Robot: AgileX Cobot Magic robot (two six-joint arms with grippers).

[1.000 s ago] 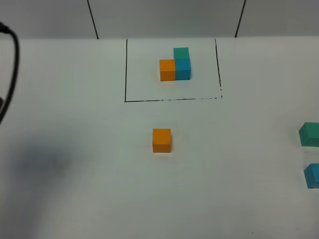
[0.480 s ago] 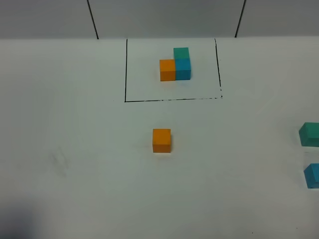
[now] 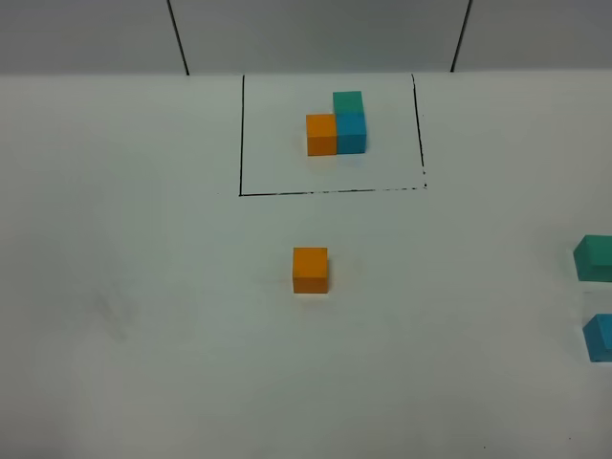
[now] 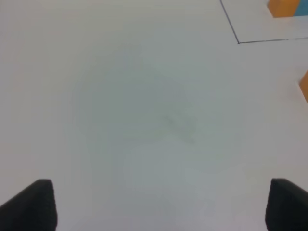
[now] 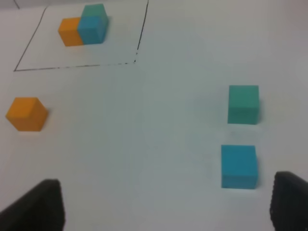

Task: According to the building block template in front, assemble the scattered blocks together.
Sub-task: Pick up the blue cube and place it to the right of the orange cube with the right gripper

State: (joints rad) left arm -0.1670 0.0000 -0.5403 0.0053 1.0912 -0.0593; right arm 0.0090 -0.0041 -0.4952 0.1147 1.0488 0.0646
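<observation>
The building block template (image 3: pixel 336 124) is an orange, blue and teal cluster inside a thin black rectangle at the back of the table; it also shows as the template (image 5: pixel 83 28) in the right wrist view. Of the scattered blocks, the orange cube (image 3: pixel 310 269) sits mid-table. The teal cube (image 3: pixel 595 257) and blue cube (image 3: pixel 601 337) lie at the right edge. My left gripper (image 4: pixel 161 207) is open over bare table, well left of the orange cube (image 4: pixel 304 84). My right gripper (image 5: pixel 163 207) is open, short of the blue cube (image 5: pixel 238 166) and teal cube (image 5: pixel 243 104). Neither gripper shows in the exterior view.
The white table (image 3: pixel 143 316) stretches left and forward of the orange cube. The frame's black line (image 3: pixel 325 191) runs between the template and the loose blocks. A grey wall with two dark seams rises behind the table's far edge.
A dark cable at the left edge and a shadow on the table's left side have gone from the exterior view. The blocks have not moved.
</observation>
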